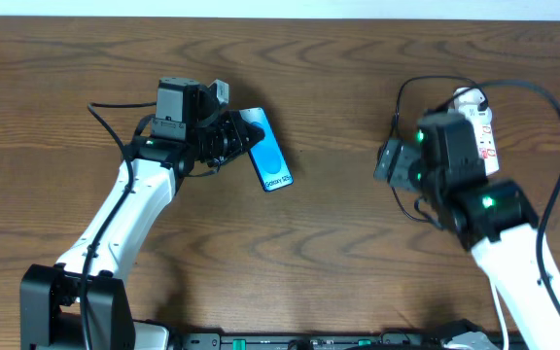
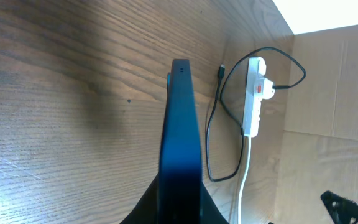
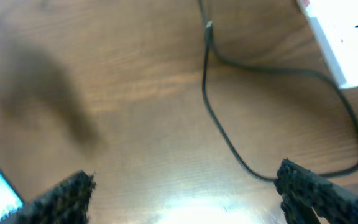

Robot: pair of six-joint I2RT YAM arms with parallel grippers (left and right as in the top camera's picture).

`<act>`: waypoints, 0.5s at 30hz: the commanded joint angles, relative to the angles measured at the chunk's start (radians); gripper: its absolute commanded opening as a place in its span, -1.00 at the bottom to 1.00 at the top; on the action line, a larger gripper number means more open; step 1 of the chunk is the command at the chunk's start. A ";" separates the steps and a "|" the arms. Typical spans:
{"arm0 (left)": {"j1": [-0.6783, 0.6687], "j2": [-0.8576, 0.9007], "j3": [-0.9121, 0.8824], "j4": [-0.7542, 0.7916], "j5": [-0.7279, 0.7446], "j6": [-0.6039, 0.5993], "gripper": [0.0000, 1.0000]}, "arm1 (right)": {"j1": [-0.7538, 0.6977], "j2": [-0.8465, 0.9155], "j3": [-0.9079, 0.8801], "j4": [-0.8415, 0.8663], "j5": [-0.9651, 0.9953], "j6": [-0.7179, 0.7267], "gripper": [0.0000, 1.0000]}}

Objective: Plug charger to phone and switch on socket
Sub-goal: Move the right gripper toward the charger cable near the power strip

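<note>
Charger plug [image 3: 209,28]: lies flat on the table [image 1: 338,253], free and gripped by nothing, just beside one end of the power strip.
Cable [image 3: 222,130]: runs from the plug back toward the right wrist camera, so the plug's long axis points almost straight away from that hand, then it loops off to the side.
Right gripper [image 3: 185,175]: released, jaws wide apart and empty; the plug is ahead of it, slightly to one side of its centre line.
Phone [image 1: 270,160]: across the table, well apart from the plug.
Left gripper [image 1: 241,136]: clenched on one end of the phone.
Socket [image 2: 253,96]: partly under the right arm in the overhead view.
Nearer arm: right, by a clear margin.
Coming move, as a judgement: reach forward and close across the cable just behind the plug.
</note>
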 commanded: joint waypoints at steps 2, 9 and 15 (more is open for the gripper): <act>0.001 -0.019 0.016 0.005 0.006 0.000 -0.86 | -0.025 0.169 0.109 -0.049 0.026 0.091 0.62; 0.001 -0.019 0.016 0.004 0.006 -0.002 -0.86 | -0.046 0.438 0.142 0.001 0.026 0.175 0.24; 0.001 -0.019 0.016 -0.003 0.006 -0.002 -0.85 | -0.066 0.584 0.142 0.129 0.038 0.189 0.18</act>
